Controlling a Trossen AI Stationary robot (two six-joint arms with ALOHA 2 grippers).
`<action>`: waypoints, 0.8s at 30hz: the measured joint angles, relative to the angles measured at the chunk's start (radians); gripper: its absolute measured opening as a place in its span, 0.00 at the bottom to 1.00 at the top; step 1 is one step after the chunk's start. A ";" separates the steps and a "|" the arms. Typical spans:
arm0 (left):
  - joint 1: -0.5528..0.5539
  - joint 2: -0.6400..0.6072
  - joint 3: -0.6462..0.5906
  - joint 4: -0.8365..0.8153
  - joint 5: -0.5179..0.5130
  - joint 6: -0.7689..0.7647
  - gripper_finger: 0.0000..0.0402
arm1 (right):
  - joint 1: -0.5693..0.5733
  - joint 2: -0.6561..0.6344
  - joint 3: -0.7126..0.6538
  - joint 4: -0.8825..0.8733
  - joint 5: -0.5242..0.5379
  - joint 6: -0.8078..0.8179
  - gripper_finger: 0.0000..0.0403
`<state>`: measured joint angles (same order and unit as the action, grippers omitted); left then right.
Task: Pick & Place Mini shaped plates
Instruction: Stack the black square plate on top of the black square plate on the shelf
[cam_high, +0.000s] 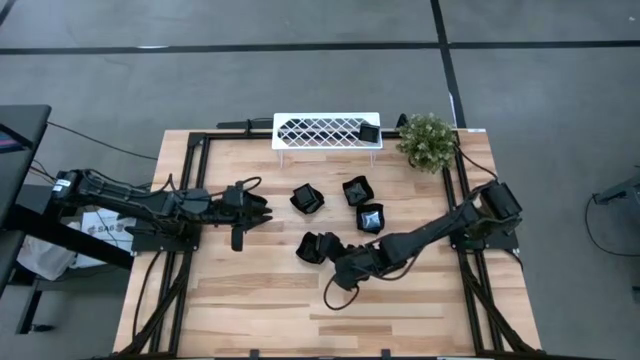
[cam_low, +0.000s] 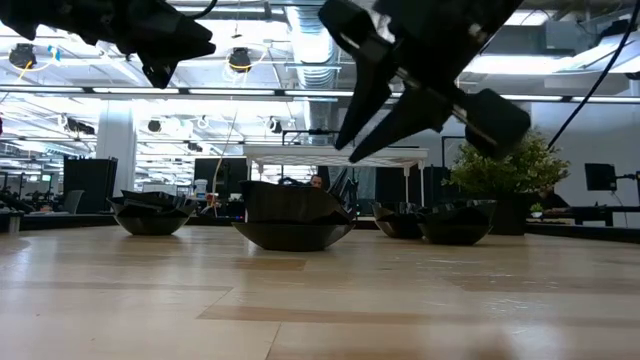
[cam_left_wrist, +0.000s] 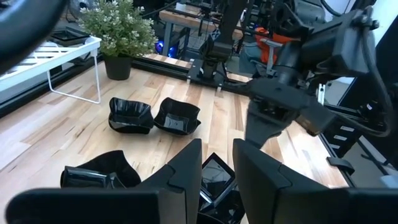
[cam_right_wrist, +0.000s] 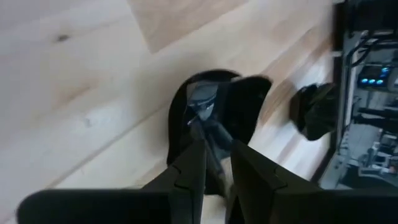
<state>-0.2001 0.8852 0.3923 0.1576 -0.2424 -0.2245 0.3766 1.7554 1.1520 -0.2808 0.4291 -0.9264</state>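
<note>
While the left gripper (cam_high: 262, 211) is parked slightly open above the table (cam_high: 250, 300), a black dish (cam_high: 318, 247) rests on the table below the right gripper (cam_high: 338, 262).

Four mini plates (cam_high: 345, 213) cluster mid-table (cam_high: 250, 300). A fifth plate (cam_high: 369, 133) sits on the rack's (cam_high: 325, 130) right end at the far edge; a potted plant (cam_high: 427, 141) stands just right of it.

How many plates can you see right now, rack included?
5: one on the rack's right end, three mid-table, and one by the right tool. More could hide beneath that arm.
</note>
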 joint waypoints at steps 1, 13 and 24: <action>0.000 0.000 0.000 0.000 0.000 0.000 0.23 | 0.000 0.000 0.001 0.003 -0.001 0.000 0.18; 0.000 0.000 0.000 0.001 0.000 0.003 0.23 | -0.013 0.000 0.001 -0.001 -0.001 -0.004 0.18; 0.000 0.000 0.000 0.006 0.000 0.002 0.23 | -0.044 0.001 0.001 -0.011 -0.025 0.011 0.33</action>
<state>-0.2001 0.8852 0.3923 0.1632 -0.2424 -0.2222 0.3331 1.7561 1.1530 -0.2915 0.4038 -0.9154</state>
